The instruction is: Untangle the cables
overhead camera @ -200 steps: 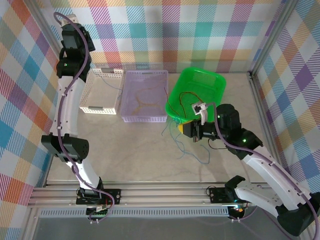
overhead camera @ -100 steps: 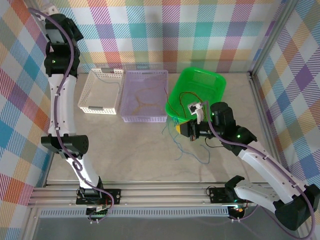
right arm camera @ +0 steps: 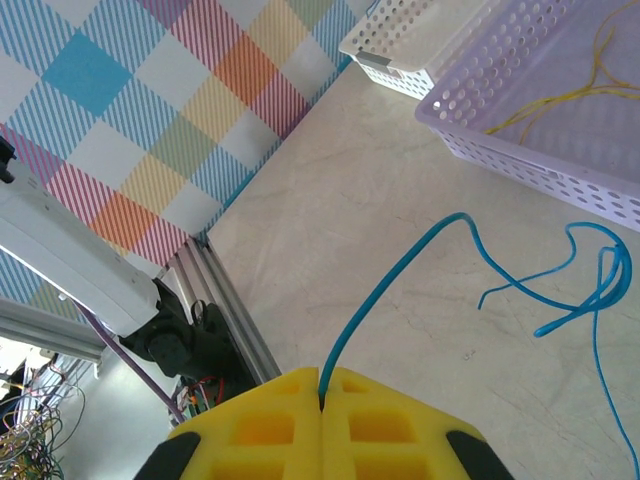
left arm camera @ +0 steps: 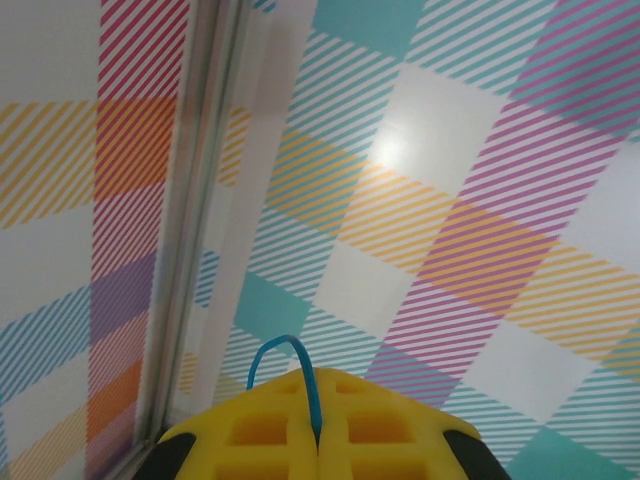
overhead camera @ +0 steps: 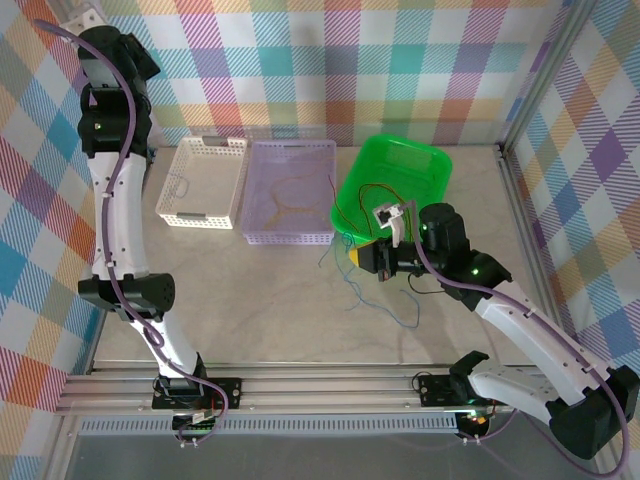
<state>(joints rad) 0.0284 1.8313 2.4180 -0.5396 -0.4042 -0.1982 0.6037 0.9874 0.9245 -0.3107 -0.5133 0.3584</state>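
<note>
My left gripper (left arm camera: 318,378) is shut on a blue cable (left arm camera: 283,347), which makes a short loop above the yellow pads in front of the checked wall. The left arm (overhead camera: 110,190) is raised into the back left corner. My right gripper (overhead camera: 360,255) hovers over the table just in front of the green basket (overhead camera: 440,160). In the right wrist view this gripper (right arm camera: 322,376) is shut on another blue cable (right arm camera: 395,285). That cable curls away over the table (overhead camera: 385,300). Red and orange cables (overhead camera: 372,190) lie in the green basket. A yellow cable (overhead camera: 288,192) lies in the purple basket (overhead camera: 290,238).
A white basket (overhead camera: 190,218) stands left of the purple one at the back. The aluminium rail (overhead camera: 300,385) with both arm bases runs along the near edge. Checked walls close in the left, back and right sides.
The left arm has swung up and left towards the back corner. The right gripper is still in nearly the same place with its blue cable.
</note>
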